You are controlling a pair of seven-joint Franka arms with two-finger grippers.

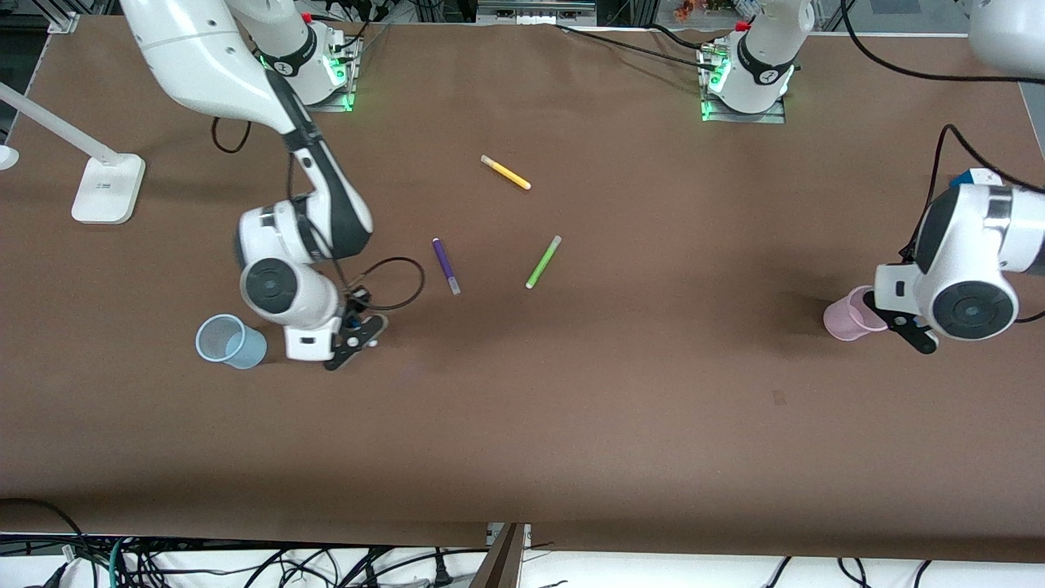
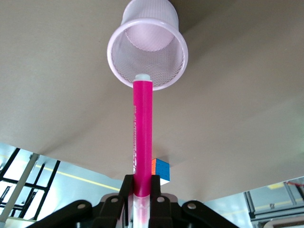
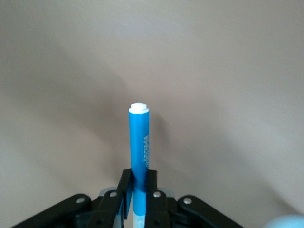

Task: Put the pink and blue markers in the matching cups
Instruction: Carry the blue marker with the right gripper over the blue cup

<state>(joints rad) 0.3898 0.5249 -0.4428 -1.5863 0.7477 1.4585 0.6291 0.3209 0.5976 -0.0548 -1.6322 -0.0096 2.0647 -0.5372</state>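
My left gripper (image 2: 141, 184) is shut on the pink marker (image 2: 142, 137), near its pale cap. The marker's white end points down at the mouth of the pale pink cup (image 2: 147, 47). In the front view this gripper (image 1: 888, 314) hangs over the pink cup (image 1: 845, 318) at the left arm's end of the table. My right gripper (image 3: 139, 183) is shut on the blue marker (image 3: 139, 142), which points down at bare table. In the front view it (image 1: 310, 345) is beside the light blue cup (image 1: 231, 341), whose rim shows at the edge of the right wrist view (image 3: 290, 222).
A yellow pen (image 1: 505, 172), a purple pen (image 1: 446, 265) and a green pen (image 1: 543, 261) lie mid-table. A white lamp base (image 1: 106, 188) stands at the right arm's end. A colour cube (image 2: 160, 170) sits near the pink cup.
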